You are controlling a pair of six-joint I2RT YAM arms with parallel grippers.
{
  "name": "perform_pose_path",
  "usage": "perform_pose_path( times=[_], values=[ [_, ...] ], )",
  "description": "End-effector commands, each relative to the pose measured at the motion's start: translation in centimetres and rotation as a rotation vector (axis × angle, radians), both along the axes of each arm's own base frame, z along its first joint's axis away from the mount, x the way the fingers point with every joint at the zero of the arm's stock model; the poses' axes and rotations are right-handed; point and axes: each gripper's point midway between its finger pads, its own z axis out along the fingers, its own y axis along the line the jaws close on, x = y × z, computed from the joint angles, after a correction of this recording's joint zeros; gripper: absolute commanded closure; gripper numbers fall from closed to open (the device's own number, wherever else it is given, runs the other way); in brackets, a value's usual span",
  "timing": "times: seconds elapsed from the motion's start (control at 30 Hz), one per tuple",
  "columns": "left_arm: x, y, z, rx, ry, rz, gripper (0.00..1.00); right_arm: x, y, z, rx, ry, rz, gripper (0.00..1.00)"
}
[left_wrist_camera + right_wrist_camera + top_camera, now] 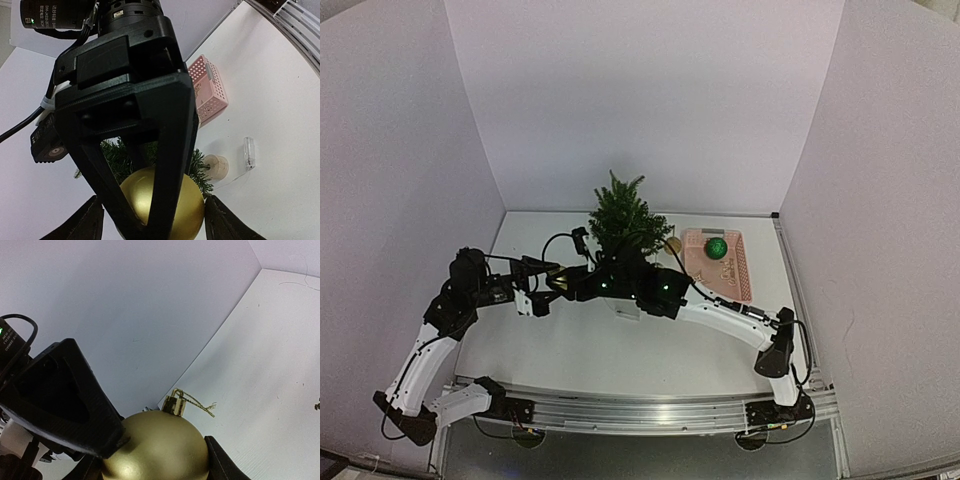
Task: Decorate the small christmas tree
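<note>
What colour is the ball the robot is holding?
The ball is gold; the right wrist view shows it best.

Plain pale back wall (640, 100) ahead of me, left wall (390, 150) and right wall (880, 200) angling in, 3 sides boxing my white table (590, 350), ribbed metal rail (640, 412) along its near edge, soft even light

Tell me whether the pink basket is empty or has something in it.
Not empty: the top view shows a green ball lying inside the pink basket, near its far end.

Upright dark-green christmas tree (623, 222)
</note>
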Motion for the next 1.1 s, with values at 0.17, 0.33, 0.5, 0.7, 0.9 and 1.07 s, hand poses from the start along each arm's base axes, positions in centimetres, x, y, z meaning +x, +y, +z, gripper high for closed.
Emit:
perform_pose_path(
  times=[0.17,0.33,0.5,0.7,0.9,1.07],
  values=[
    [-0.5,-0.3,1.2,-0.009,-0.033,-0.036,0.41,-0.7,0.6,1.7,0.049,-0.022,0.037,0.7],
    [-0.5,-0.3,1.0,0.001,-0.027,-0.038,0.55,-0.8,0.5,1.7,0.046,-0.03,0.045,0.68],
    [-0.6,-0.2,1.0,0.003,-0.023,-0.034,0.64,-0.9,0.4,1.8,0.044,-0.043,0.053,0.63],
    [-0.4,-0.2,1.4,-0.018,0.0,-0.016,0.79,-0.9,-0.2,2.4,0.045,-0.069,0.049,0.41],
    [0.3,-0.1,1.5,-0.036,0.048,0.025,1.0,-0.5,-1.1,2.9,0.041,-0.089,0.027,0.29],
    [0.1,0.0,1.6,-0.058,0.084,0.035,1.0,-0.5,-1.5,3.1,0.041,-0.092,0.028,0.25]
  ],
)
